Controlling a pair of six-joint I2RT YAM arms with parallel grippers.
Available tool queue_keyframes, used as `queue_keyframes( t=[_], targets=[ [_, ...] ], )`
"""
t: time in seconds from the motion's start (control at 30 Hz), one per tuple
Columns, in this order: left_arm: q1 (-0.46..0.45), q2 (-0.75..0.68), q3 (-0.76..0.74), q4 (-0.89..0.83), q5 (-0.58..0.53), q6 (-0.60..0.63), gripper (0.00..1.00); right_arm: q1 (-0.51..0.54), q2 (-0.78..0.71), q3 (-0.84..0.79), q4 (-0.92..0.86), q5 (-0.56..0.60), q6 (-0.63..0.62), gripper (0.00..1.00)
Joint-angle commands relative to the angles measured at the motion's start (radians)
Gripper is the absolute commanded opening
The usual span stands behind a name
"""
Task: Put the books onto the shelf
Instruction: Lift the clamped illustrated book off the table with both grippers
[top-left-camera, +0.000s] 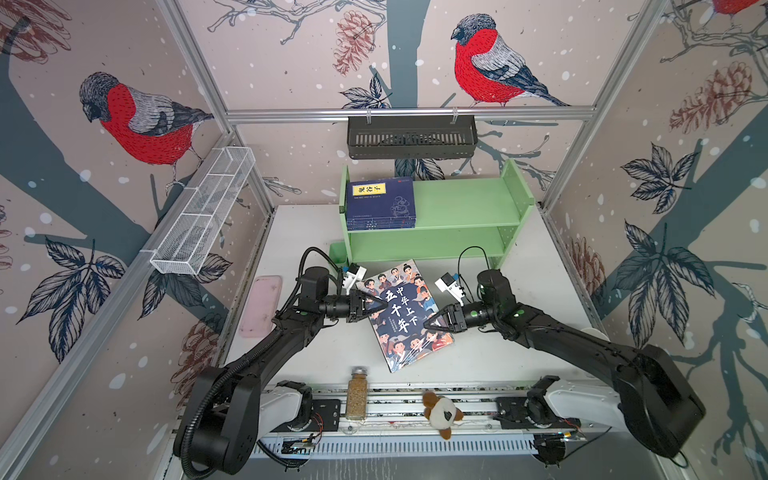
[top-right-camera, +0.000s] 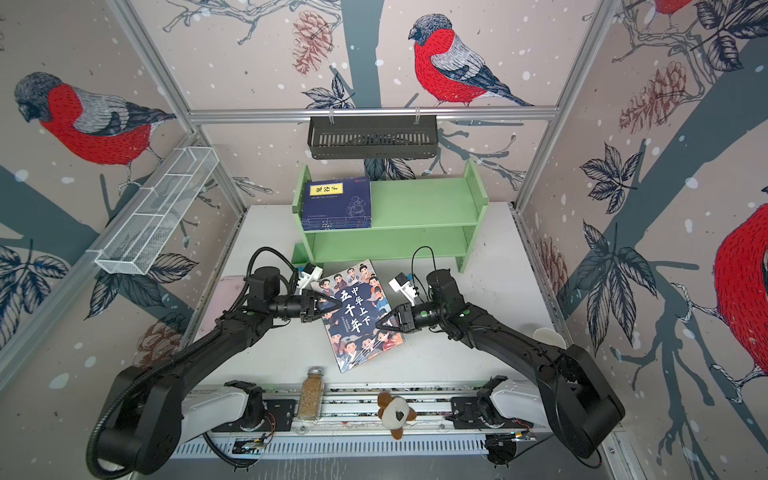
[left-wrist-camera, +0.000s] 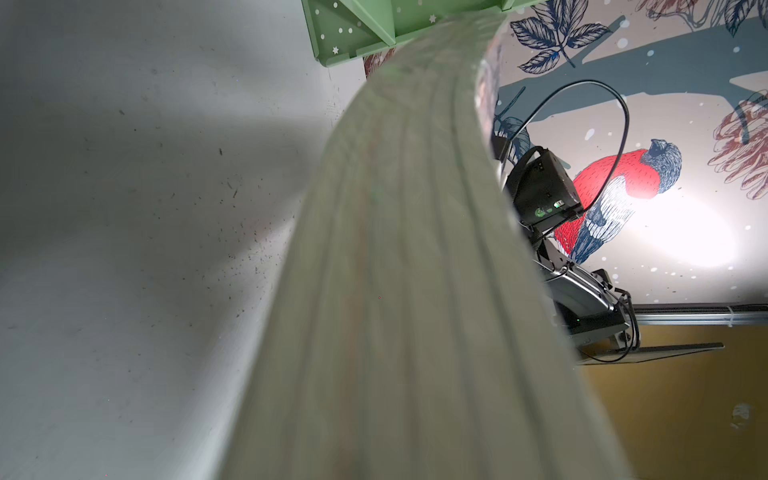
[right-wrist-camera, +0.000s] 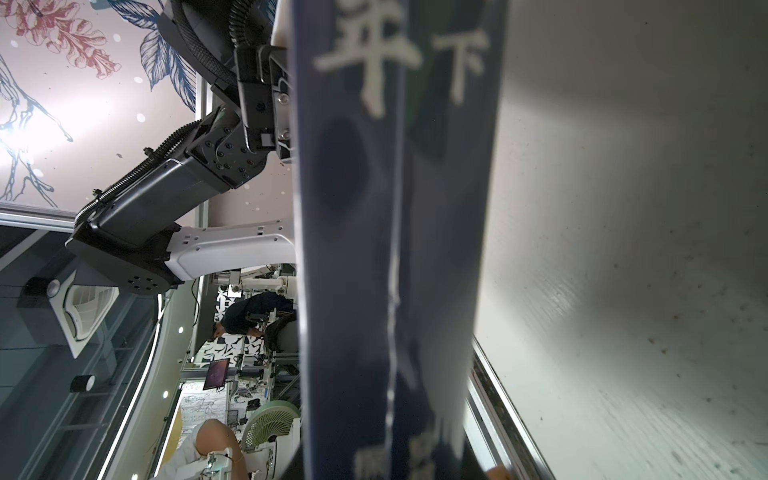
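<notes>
**A:** Where is the cartoon book (top-left-camera: 405, 316) (top-right-camera: 357, 320)?

**B:** Over the middle of the counter (top-left-camera: 332, 361), just in front of the shelf (top-left-camera: 465, 199), cover up and turned askew. It does not rest on the counter.

**A:** And the grippers?

**B:** In both top views the left gripper (top-left-camera: 384, 306) (top-right-camera: 338, 304) is clenched on the book's left edge. The right gripper (top-left-camera: 426, 323) (top-right-camera: 378, 324) is clenched on its right edge. The left wrist view is filled by the pages (left-wrist-camera: 395, 291), and the right wrist view by the spine (right-wrist-camera: 395, 208).

**A:** The navy books (top-left-camera: 380, 203)?

**B:** They are stacked flat at the left end of the shelf's upper board, against the left side panel, with the yellow label up.

**A:** Anything else?

**B:** The shelf stands at the middle of the counter's back edge. A jar (top-left-camera: 357, 392) and a plush toy (top-left-camera: 442, 409) stand on the rail along the front edge. A pink pad (top-left-camera: 262, 305) lies at the left edge.
</notes>
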Motion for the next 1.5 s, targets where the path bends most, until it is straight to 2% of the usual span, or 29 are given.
queue_keyframes(
  t=[0.0, 0.03, 0.1, 0.2, 0.37, 0.53, 0.73, 0.9, 1.1, 1.3, 1.47],
  targets=[
    [-0.004, -0.022, 0.001, 0.082, 0.041, -0.034, 0.0, 0.006, 0.014, 0.03, 0.096, -0.06, -0.045, 0.19],
    [-0.003, -0.031, 0.002, 0.074, 0.037, -0.034, 0.0, 0.005, 0.016, 0.032, 0.095, -0.047, -0.041, 0.3],
    [-0.001, -0.049, 0.005, 0.068, 0.03, -0.034, 0.0, -0.004, 0.009, 0.032, 0.096, -0.015, -0.029, 0.39],
    [0.011, -0.071, 0.008, 0.07, 0.021, -0.057, 0.0, -0.038, -0.034, 0.003, 0.1, 0.058, 0.007, 0.58],
    [0.045, -0.113, 0.006, 0.088, -0.005, -0.106, 0.0, -0.127, -0.192, -0.141, 0.235, 0.161, 0.176, 0.75],
    [0.07, -0.149, 0.012, 0.051, -0.012, -0.123, 0.0, -0.105, -0.376, -0.233, 0.243, 0.293, 0.277, 0.89],
    [0.077, -0.178, 0.021, 0.065, -0.039, -0.196, 0.0, 0.015, -0.504, -0.317, 0.261, 0.461, 0.396, 0.94],
    [0.112, -0.197, -0.015, 0.176, -0.084, -0.336, 0.0, 0.143, -0.507, -0.359, 0.295, 0.584, 0.449, 0.94],
    [0.144, -0.249, -0.053, 0.201, -0.149, -0.376, 0.0, 0.27, -0.507, -0.385, 0.398, 0.754, 0.506, 0.94],
    [0.144, -0.264, -0.055, 0.275, -0.171, -0.381, 0.0, 0.318, -0.447, -0.347, 0.398, 0.818, 0.519, 0.93],
    [0.144, -0.274, -0.04, 0.285, -0.18, -0.368, 0.0, 0.356, -0.314, -0.307, 0.494, 0.802, 0.525, 0.93]
  ],
)
